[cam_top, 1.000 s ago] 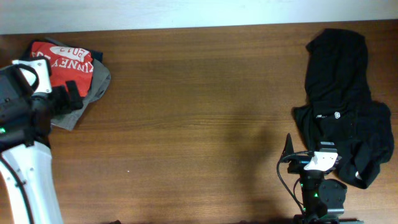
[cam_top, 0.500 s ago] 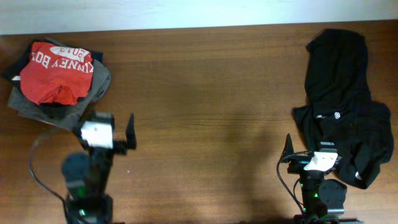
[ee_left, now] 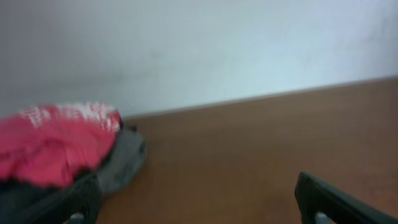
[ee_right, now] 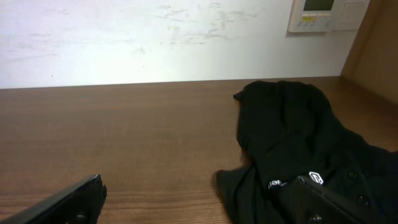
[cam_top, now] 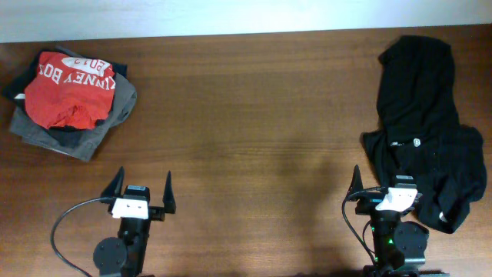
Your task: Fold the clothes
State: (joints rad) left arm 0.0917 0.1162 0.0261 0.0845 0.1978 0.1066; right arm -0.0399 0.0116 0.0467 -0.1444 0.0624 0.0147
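A folded red-orange T-shirt (cam_top: 69, 88) with white lettering lies on top of a small pile at the far left; it also shows in the left wrist view (ee_left: 53, 143). A crumpled black garment (cam_top: 423, 123) with a small white logo lies at the far right, and in the right wrist view (ee_right: 292, 143). My left gripper (cam_top: 143, 188) is open and empty at the near left, apart from the pile. My right gripper (cam_top: 380, 181) is open and empty at the near right, its right finger at the black garment's lower edge.
A grey garment (cam_top: 115, 104) lies under the red T-shirt, with dark fabric (cam_top: 19, 85) at the pile's left. The brown wooden table (cam_top: 254, 138) spans the view. A white wall and a wall panel (ee_right: 317, 14) stand behind the table.
The left arm has pulled back from the pile at the far left to the table's near edge. The red T-shirt stays on the pile. The right arm has not moved.
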